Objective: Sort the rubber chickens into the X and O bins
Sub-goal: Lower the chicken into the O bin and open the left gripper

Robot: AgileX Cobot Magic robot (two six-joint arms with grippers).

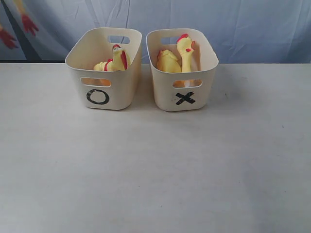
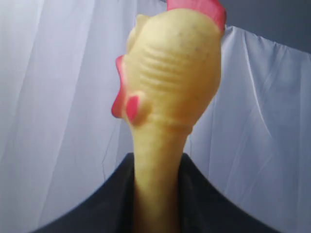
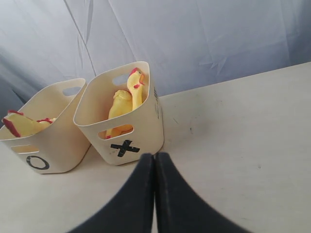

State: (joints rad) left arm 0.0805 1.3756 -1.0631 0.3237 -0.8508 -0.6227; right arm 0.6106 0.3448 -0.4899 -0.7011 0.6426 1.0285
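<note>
My left gripper is shut on the neck of a yellow rubber chicken, whose red-combed head stands above the dark fingers against the curtain. Its red feet hang into the exterior view's top left corner. The O bin stands on the left with one chicken lying in it. Beside it, the X bin holds an upright chicken head and a rounder yellow body. My right gripper is shut and empty, over the table in front of the X bin.
The two cream bins sit side by side at the back of a pale table, close to a grey-white curtain. The right wrist view also takes in the O bin. Neither arm shows in the exterior view.
</note>
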